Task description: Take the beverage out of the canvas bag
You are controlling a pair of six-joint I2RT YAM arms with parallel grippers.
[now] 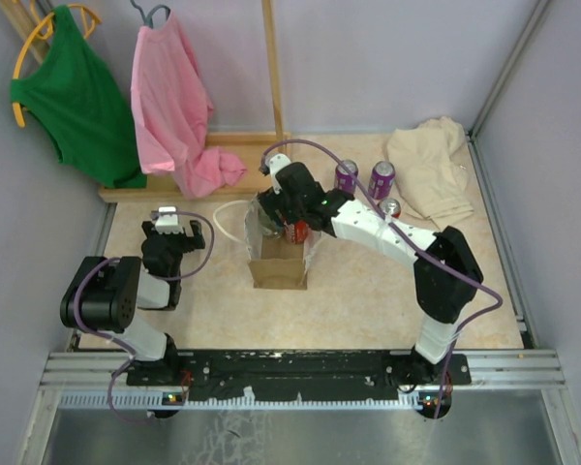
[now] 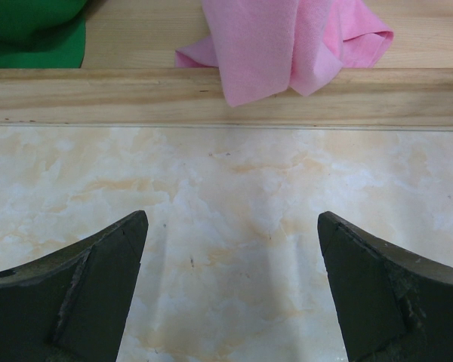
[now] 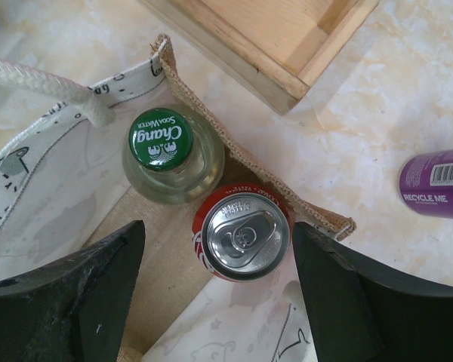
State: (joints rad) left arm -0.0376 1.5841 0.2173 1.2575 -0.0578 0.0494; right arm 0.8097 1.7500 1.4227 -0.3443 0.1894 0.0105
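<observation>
Top external: bag point(image 1: 279, 263) stands mid-bench, right claw point(image 1: 274, 208) at its mouth; left claw point(image 1: 168, 231) sits near the left edge. Left wrist: jaws wide apart over the bench point(image 2: 234, 173). Right wrist: jaws spread, gripping nothing, above can point(image 3: 241, 235) and bottle point(image 3: 166, 147) inside the bag.

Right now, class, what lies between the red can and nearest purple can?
Right wrist view: past the red can, a canvas bag wall, then bare table to the purple can.
</observation>
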